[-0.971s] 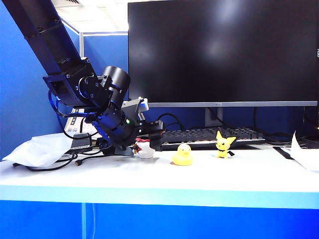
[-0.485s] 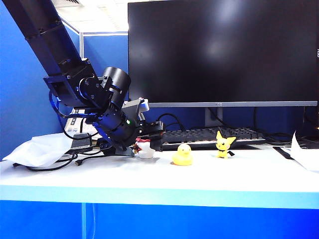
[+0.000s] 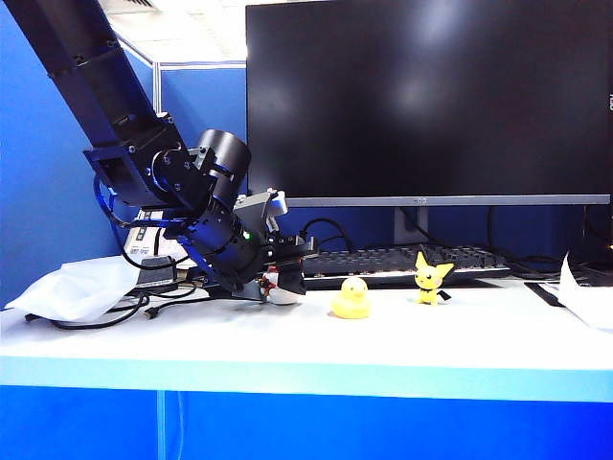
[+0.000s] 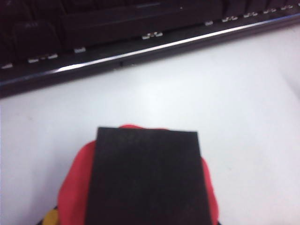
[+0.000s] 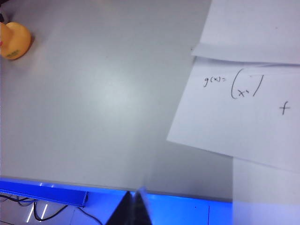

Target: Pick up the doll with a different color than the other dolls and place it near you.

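From my remote station I read the scene from the front edge of the white table [image 3: 316,345] back to the monitor [image 3: 426,96]. The near strip of the table, where the doll must end up, carries nothing. Behind it stand the yellow duck [image 3: 351,298] and, further right, the yellow pointy-eared figure [image 3: 432,277]. The doll with a different color [image 3: 281,288] stands at the left end of this row, just in front of the keyboard [image 3: 402,264]. The left gripper [image 3: 284,273] is down over it, with a dark finger [image 4: 146,178] covering most of its red rim in the left wrist view. The step in hand, as I judge it, is the grasp. To do it well I would let the jaws finish closing squarely on the rounded body before any lift, keep the wrist steady so the doll does not tip, then raise it straight up clear of the duck before bringing it toward the near edge. The jaws stand part-way in around the doll; whether the pads press it firmly I cannot tell, since the contact is hidden. The right gripper [image 5: 136,208] is parked off the table's edge near a sheet of paper [image 5: 243,103], with only a dark tip showing, its jaws shut; nothing is seen in it.
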Controlling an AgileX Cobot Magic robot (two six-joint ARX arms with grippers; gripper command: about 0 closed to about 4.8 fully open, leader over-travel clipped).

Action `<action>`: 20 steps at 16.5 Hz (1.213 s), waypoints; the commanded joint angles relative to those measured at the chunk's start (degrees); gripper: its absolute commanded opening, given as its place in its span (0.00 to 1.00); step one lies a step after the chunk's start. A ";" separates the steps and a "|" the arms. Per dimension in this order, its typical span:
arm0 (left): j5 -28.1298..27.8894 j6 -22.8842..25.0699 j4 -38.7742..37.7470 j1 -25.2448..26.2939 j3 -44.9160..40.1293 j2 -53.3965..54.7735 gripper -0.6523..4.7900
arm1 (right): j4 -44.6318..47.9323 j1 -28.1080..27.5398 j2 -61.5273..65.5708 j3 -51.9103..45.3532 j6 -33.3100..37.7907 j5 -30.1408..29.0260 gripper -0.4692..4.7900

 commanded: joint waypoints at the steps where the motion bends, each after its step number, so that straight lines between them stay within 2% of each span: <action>1: 4.96 0.02 -0.68 -0.02 0.11 0.02 0.17 | 0.66 0.02 -0.17 0.09 -0.20 0.02 0.08; 2: 5.20 0.02 -0.63 -0.02 0.11 -0.13 0.11 | 0.66 0.02 -0.17 0.09 -0.20 0.02 0.08; 7: 5.51 0.48 -2.84 -0.04 0.09 -4.68 0.11 | 0.68 0.02 -0.17 0.09 -0.20 0.02 0.08; 10: 5.05 3.54 -6.16 -0.72 0.09 -9.40 0.11 | 0.66 0.02 -0.17 0.09 -0.20 0.02 0.08; 13: 4.39 3.78 -8.66 -3.54 -0.61 -14.58 0.11 | 0.66 0.02 -0.17 0.09 -0.20 0.00 0.08; 17: 1.14 3.39 -3.72 -9.79 -10.05 -22.14 0.11 | 0.68 0.02 -0.17 0.09 -0.20 0.02 0.08; 20: -0.35 -0.33 1.05 -13.27 -17.94 -24.00 0.11 | 0.66 0.02 -0.17 0.09 -0.20 0.02 0.08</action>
